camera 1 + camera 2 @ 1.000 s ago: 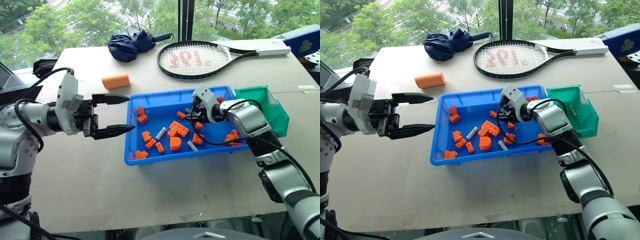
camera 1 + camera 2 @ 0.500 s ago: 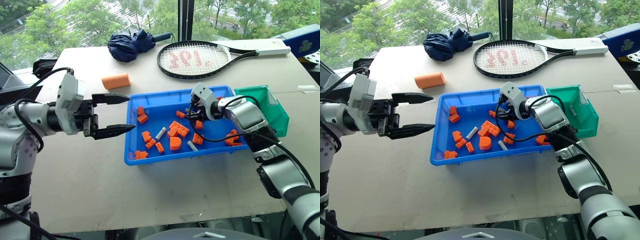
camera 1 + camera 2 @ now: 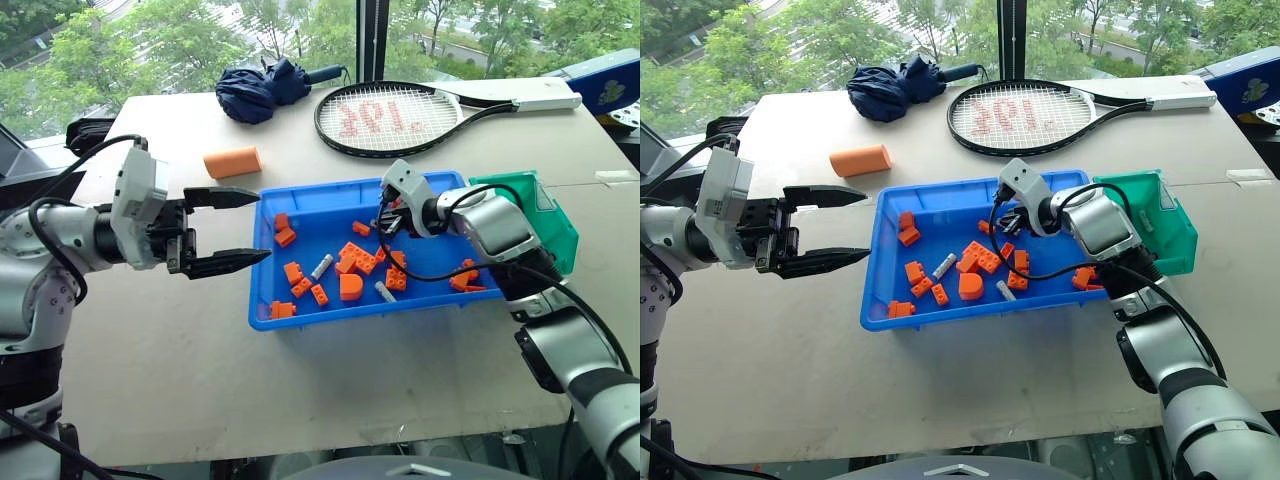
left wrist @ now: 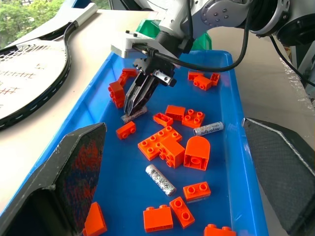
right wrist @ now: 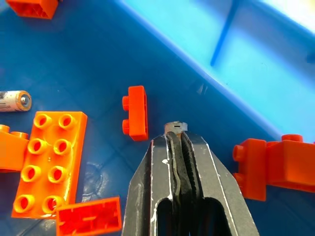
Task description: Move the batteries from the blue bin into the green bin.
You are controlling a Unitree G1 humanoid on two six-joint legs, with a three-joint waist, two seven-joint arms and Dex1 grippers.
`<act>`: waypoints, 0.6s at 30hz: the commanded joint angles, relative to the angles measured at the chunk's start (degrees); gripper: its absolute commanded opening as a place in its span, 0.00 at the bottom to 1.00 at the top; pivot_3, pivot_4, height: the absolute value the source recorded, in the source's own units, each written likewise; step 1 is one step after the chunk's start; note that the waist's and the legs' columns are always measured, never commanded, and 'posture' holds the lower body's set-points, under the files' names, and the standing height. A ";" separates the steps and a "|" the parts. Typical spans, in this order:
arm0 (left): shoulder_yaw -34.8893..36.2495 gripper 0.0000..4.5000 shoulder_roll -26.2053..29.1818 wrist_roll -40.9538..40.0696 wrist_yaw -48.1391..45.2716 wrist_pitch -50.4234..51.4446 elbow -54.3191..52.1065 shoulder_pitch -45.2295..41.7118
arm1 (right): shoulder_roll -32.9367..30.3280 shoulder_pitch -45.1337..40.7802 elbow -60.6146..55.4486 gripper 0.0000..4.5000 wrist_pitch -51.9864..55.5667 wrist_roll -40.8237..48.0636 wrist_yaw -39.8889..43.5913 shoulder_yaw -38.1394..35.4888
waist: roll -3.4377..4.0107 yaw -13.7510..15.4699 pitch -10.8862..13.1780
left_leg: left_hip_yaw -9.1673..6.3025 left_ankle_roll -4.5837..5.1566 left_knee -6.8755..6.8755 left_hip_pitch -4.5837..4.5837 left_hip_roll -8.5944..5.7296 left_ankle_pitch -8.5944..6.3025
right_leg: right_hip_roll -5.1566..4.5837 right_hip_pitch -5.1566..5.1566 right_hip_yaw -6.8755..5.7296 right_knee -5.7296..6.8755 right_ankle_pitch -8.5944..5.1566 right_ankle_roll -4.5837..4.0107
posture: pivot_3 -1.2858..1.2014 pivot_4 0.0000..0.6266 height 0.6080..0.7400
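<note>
Left gripper (image 3: 228,228) is holding level with fingers spread wide; right gripper (image 4: 132,109) is pointing downward, fingers closed at a battery (image 4: 134,115)

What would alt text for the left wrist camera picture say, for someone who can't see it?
The robot's right hand is closed at a small silver battery lying on the floor of a blue bin. Orange building blocks and two more batteries lie scattered in the bin; a racket lies on the table beside it.

Right tool (image 3: 1007,222) over blue bin (image 3: 940,315); green bin (image 3: 1172,237) beside.
</note>
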 commanded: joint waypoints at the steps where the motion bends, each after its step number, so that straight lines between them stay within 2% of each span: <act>1: 1.16 1.00 0.82 -0.35 -0.08 -0.89 -0.22 -1.49 | -1.17 0.47 -3.03 0.01 0.25 -0.06 0.42 -0.02 | 0.00 0.00 0.00 | 0.00 0.00 0.00 0.00 0.00 0.00 | 0.00 0.00 0.00 0.00 0.00 0.00 | 0.52 0.24 1.00; 3: 0.96 1.00 0.69 -0.30 -0.12 -0.97 -0.09 -1.73 | -1.32 0.77 -3.05 0.01 -0.15 -0.32 0.43 0.55 | 0.00 0.01 0.00 | 0.00 0.00 0.00 0.00 0.00 0.00 | 0.00 0.00 -0.01 0.01 0.00 0.00 | 0.52 0.24 1.00; 8: 0.80 1.00 0.65 -0.26 -0.35 -0.98 0.05 -1.88 | -0.54 0.82 -2.43 0.50 0.71 -0.40 -0.77 0.14 | 0.00 -0.05 0.00 | 0.01 0.00 -0.01 0.00 0.00 0.00 | 0.00 -0.01 0.01 0.01 0.00 0.00 | 0.52 0.24 1.00; 18: 0.83 1.00 0.80 -0.28 -0.38 -0.86 -0.01 -1.90 | 0.31 2.08 -0.38 0.50 0.40 -0.50 -0.15 1.90 | 0.00 -0.03 0.00 | 0.01 0.00 -0.01 0.00 0.00 0.00 | 0.00 -0.02 0.01 0.01 0.00 0.00 | 0.52 0.24 1.00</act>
